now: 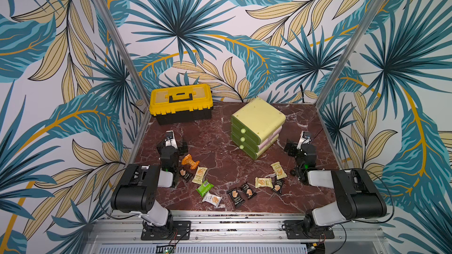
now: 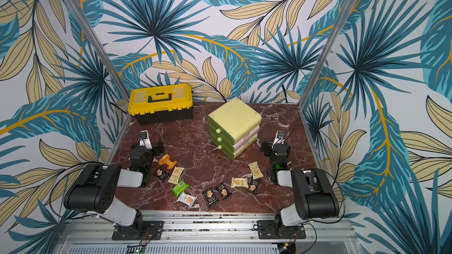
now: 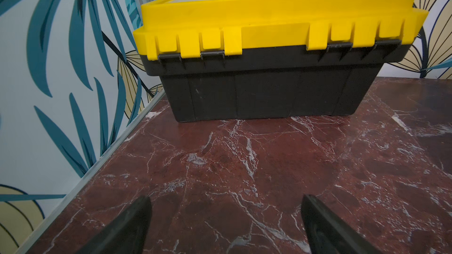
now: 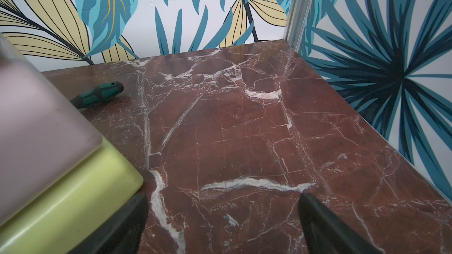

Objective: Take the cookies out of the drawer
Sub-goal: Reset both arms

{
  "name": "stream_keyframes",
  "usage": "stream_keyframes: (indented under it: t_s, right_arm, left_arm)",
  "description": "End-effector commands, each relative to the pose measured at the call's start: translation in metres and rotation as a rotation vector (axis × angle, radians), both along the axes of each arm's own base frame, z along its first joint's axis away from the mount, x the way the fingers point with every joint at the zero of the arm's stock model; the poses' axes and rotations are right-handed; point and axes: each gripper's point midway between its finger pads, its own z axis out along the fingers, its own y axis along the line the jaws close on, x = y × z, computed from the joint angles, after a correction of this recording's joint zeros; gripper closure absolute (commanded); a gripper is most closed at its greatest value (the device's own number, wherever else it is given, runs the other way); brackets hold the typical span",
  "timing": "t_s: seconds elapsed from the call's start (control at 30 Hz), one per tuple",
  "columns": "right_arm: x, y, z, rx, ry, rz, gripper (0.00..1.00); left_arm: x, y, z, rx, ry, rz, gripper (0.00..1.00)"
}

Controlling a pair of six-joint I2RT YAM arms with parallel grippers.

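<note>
The cookies (image 1: 263, 182) lie scattered near the desk's (image 1: 220, 147) front edge, outside the shut drawer unit (image 1: 256, 128), light, crinkly and slippery (probably crushable, so pinch a sealed end seam), while left hand (image 3: 226, 201) and right hand (image 4: 223, 199) stand apart, empty.

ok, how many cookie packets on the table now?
10. Near left arm: orange, black, pale yellow, green, white. Centre: two black. Near right arm: pale yellow, black, pale yellow. Drawers shut; more may hide inside.
</note>
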Motion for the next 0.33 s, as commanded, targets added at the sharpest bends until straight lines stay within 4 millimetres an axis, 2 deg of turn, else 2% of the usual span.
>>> stream_keyframes:
  t_s: [0.0, 0.3]
  right_arm:
    - [0.0016, 0.0023, 0.0076, -0.013, -0.025, 0.01, 0.01]
    - [0.003, 0.0047, 0.0073, -0.014, -0.02, 0.023, 0.0]
  left_arm:
    - [0.0047, 0.0009, 0.0039, 0.012, 0.0, 0.0, 0.0]
    - [0.0063, 0.0033, 0.0024, -0.026, 0.006, -0.032, 0.0]
